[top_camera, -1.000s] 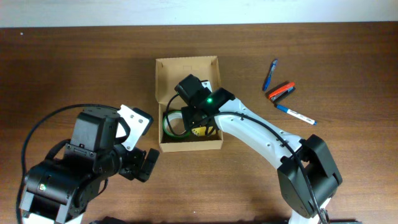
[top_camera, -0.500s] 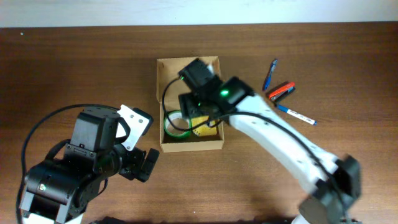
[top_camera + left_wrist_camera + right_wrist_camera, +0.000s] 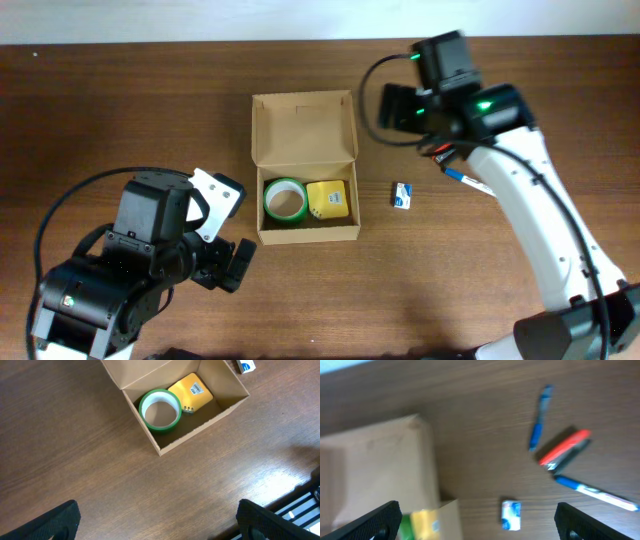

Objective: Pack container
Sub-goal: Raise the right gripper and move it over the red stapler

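Both grippers gape empty: left gripper [image 3: 160, 522] high beside the container [image 3: 306, 234], right gripper [image 3: 479, 522] stretched out near the pens [image 3: 564, 453].

Tan cardboard container [image 3: 304, 165], lid flap open, upright on table

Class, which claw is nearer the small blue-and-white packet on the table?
Right. The right claw hangs just beyond the packet, toward the far edge; the left claw sits well off to its left, past the box.
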`<state>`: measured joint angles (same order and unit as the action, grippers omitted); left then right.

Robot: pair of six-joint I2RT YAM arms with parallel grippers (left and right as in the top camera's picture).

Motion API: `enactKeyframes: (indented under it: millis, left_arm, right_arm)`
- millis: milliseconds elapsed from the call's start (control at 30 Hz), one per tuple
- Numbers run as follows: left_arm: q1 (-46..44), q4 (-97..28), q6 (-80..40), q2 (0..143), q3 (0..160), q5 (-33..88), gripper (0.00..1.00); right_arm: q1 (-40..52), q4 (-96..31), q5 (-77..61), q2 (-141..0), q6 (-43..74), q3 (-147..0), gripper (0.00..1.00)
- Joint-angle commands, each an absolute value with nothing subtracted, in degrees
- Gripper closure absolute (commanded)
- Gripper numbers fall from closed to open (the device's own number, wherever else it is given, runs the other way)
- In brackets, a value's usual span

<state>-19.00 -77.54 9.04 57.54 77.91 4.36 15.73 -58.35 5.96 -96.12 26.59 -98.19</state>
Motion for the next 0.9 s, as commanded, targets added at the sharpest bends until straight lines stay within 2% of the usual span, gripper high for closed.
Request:
enactKeyframes:
  millis: [0,167,400,633,733,867]
  left_arm:
    - [-19.07,-77.41,9.98,57.54,78.91,5.17,0.01]
    - [-19.07,-77.41,9.98,57.54,78.91,5.17,0.0]
    - [-19.07,-77.41,9.98,57.54,78.91,5.17,0.01]
    - [-19.07,-77.41,9.98,57.54,78.91,5.17,0.0]
    - [-19.07,-77.41,9.98,57.54,78.91,5.17,0.0]
    - [-19.07,-77.41,9.96,57.54,78.91,5.17,0.0]
  right_arm:
    - [11.51,-58.37,5.58,-96.55,26.39,-97.56,0.01]
    - [6.7,-58.52,1.98,-98.89,26.37,-97.51,0.01]
    - [3.9,-55.24,4.03,-102.61,27.2,-97.49,0.01]
    - [2.09,-55.94,8.05,-108.92,42.24,-97.49,0.0]
    - [0.91,-56.62,8.01,-111.87,47.86,-97.51,0.04]
    - [-0.6,-56.62,7.51,-115.59,50.5,-97.51,0.04]
